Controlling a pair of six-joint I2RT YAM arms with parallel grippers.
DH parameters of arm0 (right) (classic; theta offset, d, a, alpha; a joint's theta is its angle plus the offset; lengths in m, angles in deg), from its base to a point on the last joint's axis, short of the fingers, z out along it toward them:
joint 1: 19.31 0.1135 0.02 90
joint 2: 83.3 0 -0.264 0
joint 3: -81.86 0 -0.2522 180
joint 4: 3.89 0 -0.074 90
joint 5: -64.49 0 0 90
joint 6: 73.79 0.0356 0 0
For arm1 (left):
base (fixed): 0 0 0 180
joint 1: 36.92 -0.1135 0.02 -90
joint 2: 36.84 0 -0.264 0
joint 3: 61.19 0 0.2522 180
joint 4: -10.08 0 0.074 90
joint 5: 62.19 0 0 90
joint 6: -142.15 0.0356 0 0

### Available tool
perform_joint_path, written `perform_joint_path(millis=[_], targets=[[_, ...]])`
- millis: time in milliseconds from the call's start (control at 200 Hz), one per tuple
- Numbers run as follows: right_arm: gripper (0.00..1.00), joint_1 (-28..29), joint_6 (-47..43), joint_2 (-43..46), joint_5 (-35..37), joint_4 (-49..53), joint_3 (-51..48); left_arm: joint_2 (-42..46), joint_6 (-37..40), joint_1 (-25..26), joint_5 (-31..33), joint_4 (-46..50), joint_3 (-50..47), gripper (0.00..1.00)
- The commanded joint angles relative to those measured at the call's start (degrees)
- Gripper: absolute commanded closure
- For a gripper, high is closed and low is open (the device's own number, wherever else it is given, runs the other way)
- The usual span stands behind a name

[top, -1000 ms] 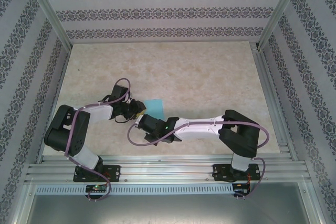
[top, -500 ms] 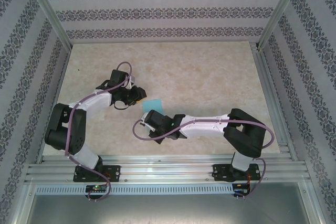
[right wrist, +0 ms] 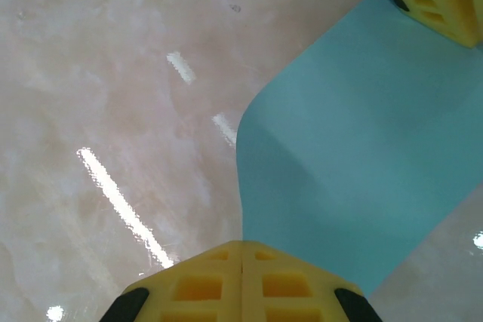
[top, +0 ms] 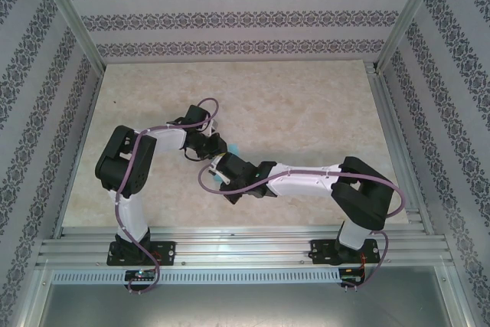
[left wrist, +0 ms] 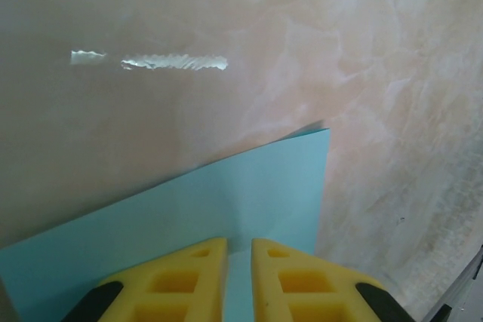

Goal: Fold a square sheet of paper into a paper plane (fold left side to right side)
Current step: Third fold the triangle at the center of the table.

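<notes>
Where the two arms met over the table [top: 306, 97], the sheet of paper [right wrist: 347, 148] lay between their grippers, close to the table's middle. At the sheet's near edge, the right gripper [right wrist: 241, 248] had its yellow fingers pressed tight together, with the tips right at the paper's rim. We could not tell whether any paper was caught between them. From that edge the sheet bowed, and part of it curled up off the table. At the sheet's far corner sat the left gripper [left wrist: 239, 245], its fingers almost together with a slim gap, and the paper ran into that gap. We could not tell whether they truly gripped it. Beyond the sheet, the marbled table stretched toward the patterned wall [top: 230, 21].
</notes>
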Motion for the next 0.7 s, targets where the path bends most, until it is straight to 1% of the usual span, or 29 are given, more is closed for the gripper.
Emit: perform_joint_path(millis=[0, 290, 405, 694], targets=[[1.00, -1.6, 1.5, 1.7, -2.6, -1.8, -0.4, -1.8, 3.1, 1.4, 2.5, 2.2, 1.0, 0.85], [1.00, -6.7, 3.1, 0.4, -7.5, -2.8, -1.3, -3.9, 4.7, 1.9, 4.7, 4.3, 2.1, 0.87], [1.00, -9.0, 4.5, 0.0, -10.5, -4.0, -1.9, -4.5, 4.6, 2.1, 4.8, 4.4, 2.6, 0.88], [1.00, -12.4, 7.9, -1.2, -15.1, -8.0, -4.9, -5.2, 4.5, 2.6, 5.3, 4.8, 3.2, 0.88]])
